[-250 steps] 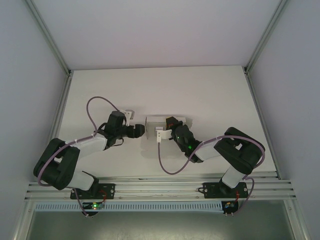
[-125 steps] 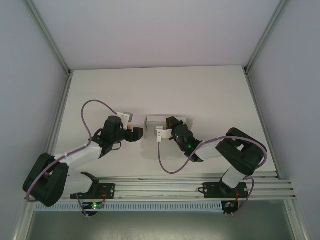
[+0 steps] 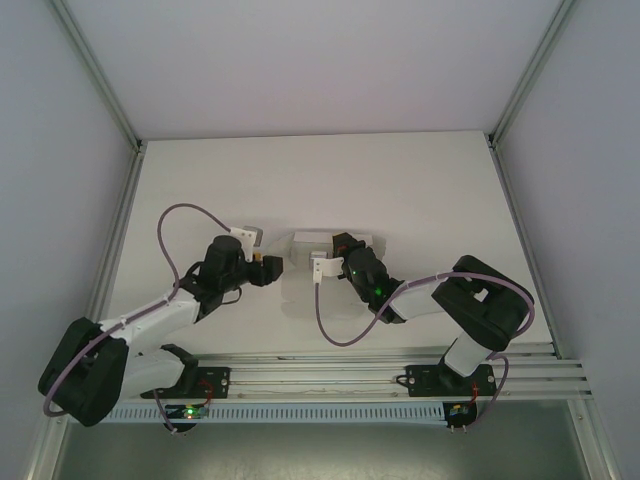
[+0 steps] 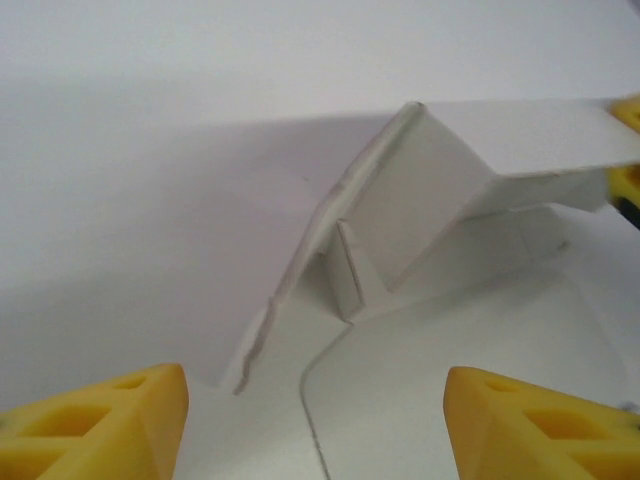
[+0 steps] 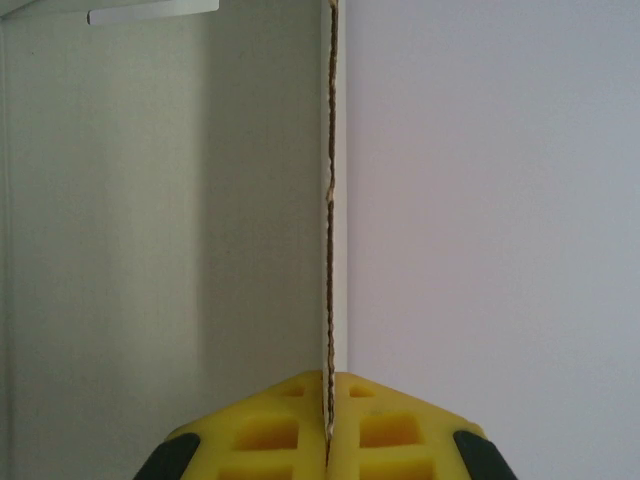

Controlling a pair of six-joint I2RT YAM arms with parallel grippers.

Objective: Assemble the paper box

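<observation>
A paper box (image 3: 322, 243) of thin white card, partly folded, sits near the middle of a white table (image 3: 420, 180). In the left wrist view the paper box (image 4: 420, 190) has one panel tilted up from the flat sheet, with a small tab under it. The right gripper (image 3: 328, 262) is clamped on an upright panel. Its yellow fingers (image 5: 270, 430) press together with the thin card edge between them. The left gripper (image 3: 270, 268) hovers just left of the box. Its yellow fingers (image 4: 110, 420) are spread wide and grip nothing, and a flat flap lies below them.
</observation>
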